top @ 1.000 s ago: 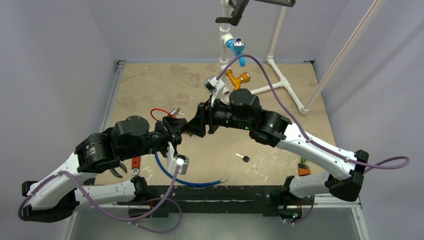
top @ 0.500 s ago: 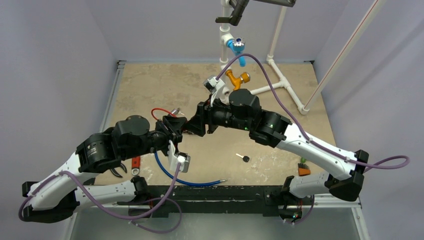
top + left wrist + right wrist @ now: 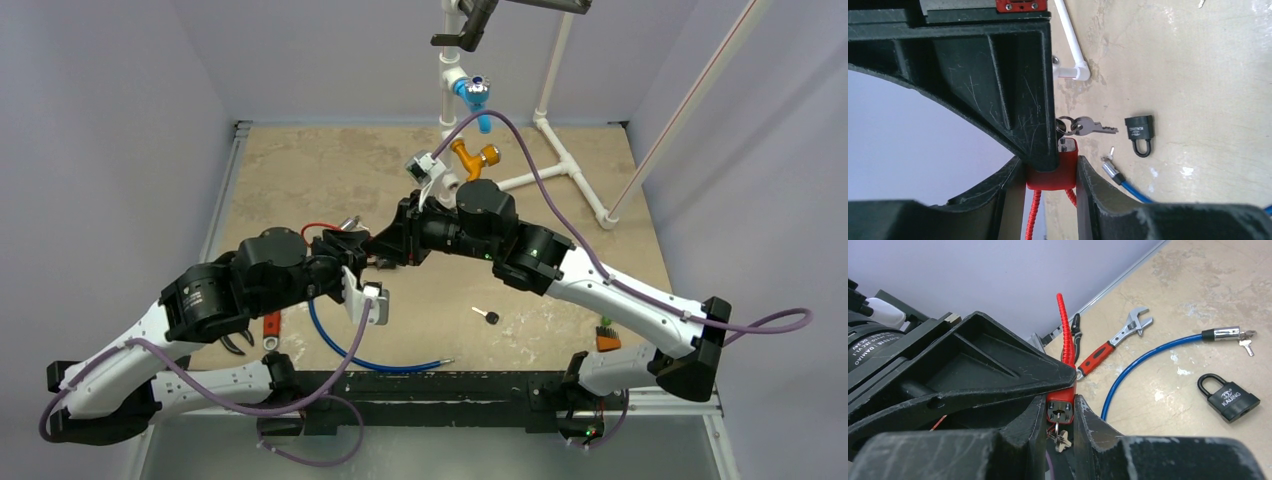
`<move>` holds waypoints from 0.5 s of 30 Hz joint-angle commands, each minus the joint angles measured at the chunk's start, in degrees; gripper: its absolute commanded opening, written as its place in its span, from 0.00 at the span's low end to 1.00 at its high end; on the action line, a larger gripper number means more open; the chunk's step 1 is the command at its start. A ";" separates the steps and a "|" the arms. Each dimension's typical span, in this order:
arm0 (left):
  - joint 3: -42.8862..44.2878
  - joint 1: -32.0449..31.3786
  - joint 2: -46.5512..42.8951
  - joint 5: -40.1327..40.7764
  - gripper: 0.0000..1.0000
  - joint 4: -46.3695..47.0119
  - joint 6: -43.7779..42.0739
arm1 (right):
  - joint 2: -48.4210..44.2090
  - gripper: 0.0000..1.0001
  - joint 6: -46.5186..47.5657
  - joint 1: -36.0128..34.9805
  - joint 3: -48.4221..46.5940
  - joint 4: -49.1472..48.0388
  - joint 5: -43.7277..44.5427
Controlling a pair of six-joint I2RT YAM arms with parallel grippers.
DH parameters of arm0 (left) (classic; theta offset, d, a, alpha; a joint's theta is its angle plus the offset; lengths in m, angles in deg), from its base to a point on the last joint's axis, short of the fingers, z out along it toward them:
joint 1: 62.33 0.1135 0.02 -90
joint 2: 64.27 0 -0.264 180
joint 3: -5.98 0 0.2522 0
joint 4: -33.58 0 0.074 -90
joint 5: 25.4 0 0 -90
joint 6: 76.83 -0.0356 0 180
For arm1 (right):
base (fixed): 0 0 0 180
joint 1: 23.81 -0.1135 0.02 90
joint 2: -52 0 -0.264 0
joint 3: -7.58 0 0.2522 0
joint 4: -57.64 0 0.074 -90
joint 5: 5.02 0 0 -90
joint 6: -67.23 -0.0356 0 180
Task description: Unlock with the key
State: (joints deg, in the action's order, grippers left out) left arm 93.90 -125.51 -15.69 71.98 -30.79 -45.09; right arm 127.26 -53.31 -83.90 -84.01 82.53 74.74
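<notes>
Nearest the bases a blue cable (image 3: 400, 367) curves over the table (image 3: 300, 170); just beyond it lies a black padlock (image 3: 489, 317); at mid-table, held off the surface, the left gripper (image 3: 1051, 170) is clamped on the red lock (image 3: 1060, 405), jaws partly apart; the right gripper (image 3: 1059, 412) pinches that lock's keyed end from the opposite side, keys (image 3: 1087, 126) dangling there; farthest stand white pipes (image 3: 559, 150).

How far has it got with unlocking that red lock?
Done: the left hand grips the red lock, and a key appears seated in its end. In hand: the right hand brackets that keyed end; whether it grips is unclear. Left: turning the key and freeing the red cable.
</notes>
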 commanded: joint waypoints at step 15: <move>6.45 11.72 -0.85 -27.54 1.00 -3.67 31.48 | -4.19 0.00 10.39 -0.15 -1.35 10.58 -8.27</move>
State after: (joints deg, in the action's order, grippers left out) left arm 98.07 -116.76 -15.25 55.63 -31.27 -20.91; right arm 125.30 -47.74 -83.82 -81.10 89.09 69.08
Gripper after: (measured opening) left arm 0.998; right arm 0.166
